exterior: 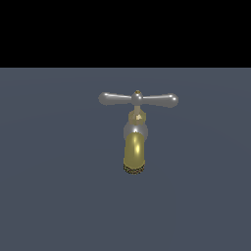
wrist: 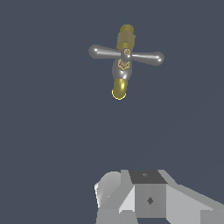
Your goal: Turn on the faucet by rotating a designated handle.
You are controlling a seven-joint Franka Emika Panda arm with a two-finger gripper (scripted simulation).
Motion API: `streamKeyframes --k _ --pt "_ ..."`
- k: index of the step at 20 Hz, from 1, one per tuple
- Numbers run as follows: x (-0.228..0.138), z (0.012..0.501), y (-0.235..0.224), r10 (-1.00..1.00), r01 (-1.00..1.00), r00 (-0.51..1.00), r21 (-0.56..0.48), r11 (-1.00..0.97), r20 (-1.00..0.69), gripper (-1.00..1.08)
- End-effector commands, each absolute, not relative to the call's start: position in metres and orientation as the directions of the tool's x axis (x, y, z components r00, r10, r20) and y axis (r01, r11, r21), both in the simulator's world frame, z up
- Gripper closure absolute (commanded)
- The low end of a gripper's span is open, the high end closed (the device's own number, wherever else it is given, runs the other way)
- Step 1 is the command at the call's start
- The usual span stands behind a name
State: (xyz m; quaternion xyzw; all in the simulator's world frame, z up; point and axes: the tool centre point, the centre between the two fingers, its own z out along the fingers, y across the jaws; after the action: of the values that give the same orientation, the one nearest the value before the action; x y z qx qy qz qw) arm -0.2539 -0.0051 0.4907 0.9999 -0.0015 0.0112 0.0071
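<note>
The faucet (exterior: 135, 147) is seen near the middle of the exterior view, standing on a flat dark blue-grey surface (exterior: 49, 196) under a black band of background. Its golden-brass curved spout (exterior: 134, 154) is turned toward the camera, and a dark mesh-tipped mouth (exterior: 134, 169) is shown at its lower end. Above the spout a greyish neck (exterior: 136, 128) is seen, topped by a small brass fitting.

The handle (exterior: 138, 99) is set across the top of the faucet as a slim silver-grey crossbar. Its two arms are stretched toward the exterior view's left and right, each ended in a rounded bulb, and they are joined at a small brass-tipped hub (exterior: 138, 92). The bar is held almost level (very slightly tilted).

In the wrist view the same faucet (wrist: 122, 65) is seen from above, with the crossbar (wrist: 126, 54) laid across the brass body and the spout (wrist: 119, 89) curving away beneath it.

Pale grey blocky parts of the gripper (wrist: 140, 197) are shown at the edge of the wrist view, well apart from the faucet and touching nothing. The fingertips are not shown, so whether the jaws are parted or closed cannot be told. No part of the arm is seen in the exterior view.
</note>
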Motion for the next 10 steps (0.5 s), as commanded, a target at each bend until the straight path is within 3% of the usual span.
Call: streamKeyframes --k 1,10 --pt "-0.2539 0.4907 -0.0051 -0.003 -0.003 1.0 0.014 -1.0 0.022 1.08" --pt "-0.2495 0.4827 0.0028 -0.047 -0.048 0.999 0.013 -0.999 0.022 1.08"
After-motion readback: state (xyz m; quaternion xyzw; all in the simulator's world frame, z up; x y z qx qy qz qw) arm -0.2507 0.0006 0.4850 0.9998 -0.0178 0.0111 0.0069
